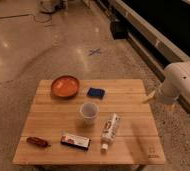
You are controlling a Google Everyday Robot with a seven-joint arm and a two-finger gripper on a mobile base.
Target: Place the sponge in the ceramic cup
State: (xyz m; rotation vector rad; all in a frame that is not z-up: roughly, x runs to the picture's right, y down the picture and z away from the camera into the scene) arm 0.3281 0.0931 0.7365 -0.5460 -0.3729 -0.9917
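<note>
The sponge (pixel 95 92) is a small dark-blue block lying flat on the wooden table (pixel 48 147), toward the back, just right of the orange bowl. The ceramic cup (pixel 89 112) stands upright in the middle of the table, a short way in front of the sponge; its inside looks empty. My white arm (pixel 180 82) reaches in from the right. Its gripper (pixel 150 96) hangs by the table's right edge, well to the right of the sponge and the cup, touching neither.
An orange bowl (pixel 65 86) sits at the back left. A white tube (pixel 110 131) lies right of the cup, a black-and-red flat box (pixel 75 140) in front of it, and a small reddish object (pixel 38 142) at the front left. A dark ledge (pixel 153 37) runs behind on the right.
</note>
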